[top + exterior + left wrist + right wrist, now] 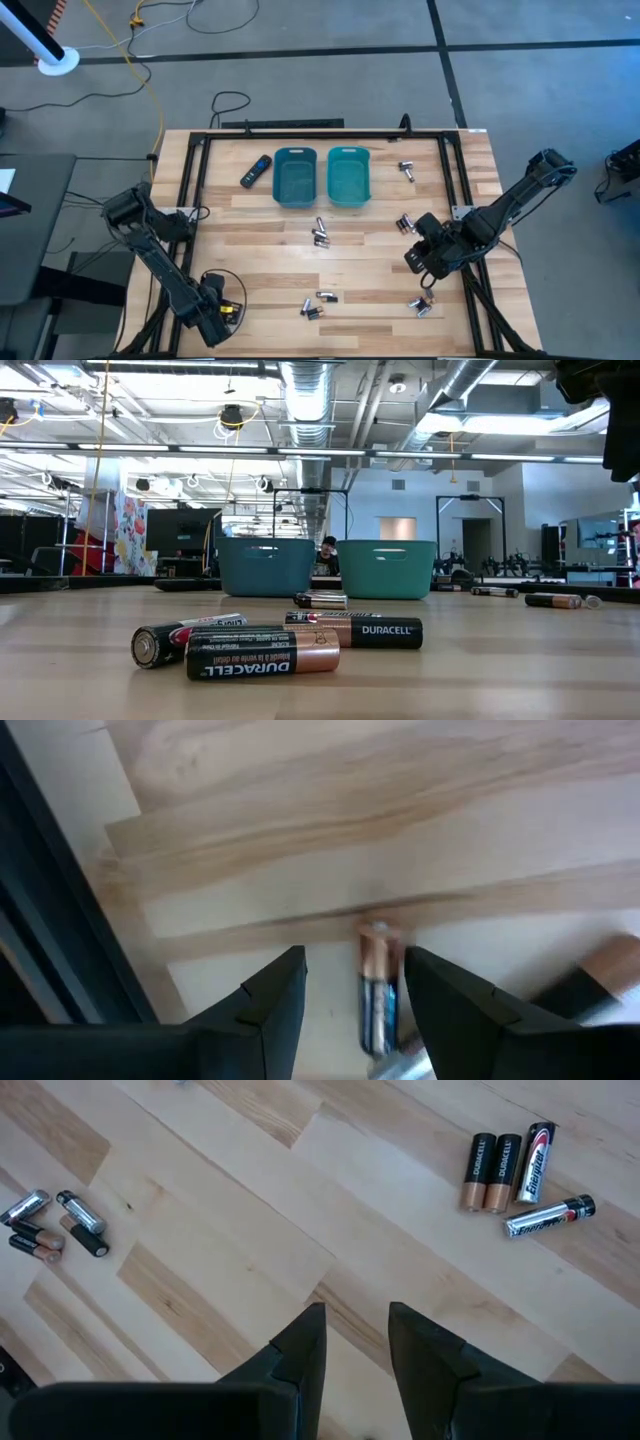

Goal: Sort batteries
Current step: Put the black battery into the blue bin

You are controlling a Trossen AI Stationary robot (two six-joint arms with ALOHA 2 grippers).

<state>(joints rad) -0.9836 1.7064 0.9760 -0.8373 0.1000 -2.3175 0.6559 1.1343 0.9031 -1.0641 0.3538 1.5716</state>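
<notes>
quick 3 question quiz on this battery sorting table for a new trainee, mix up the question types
1. True or false: the two teal plastic bins stand side by side at the far middle of the wooden table.
2. Multiple choice: what lies between the left gripper's fingers in its wrist view? A) a flat black remote B) a copper-topped dark battery C) nothing
3. Fill in: the flat black remote with a blue button lies beside the ___ bin.

Key:
1. True.
2. B, the copper-topped dark battery lies on the wood between the open fingers, not yet gripped.
3. Left, as seen from above. The right gripper hovers over bare wood, holding nothing.
</notes>
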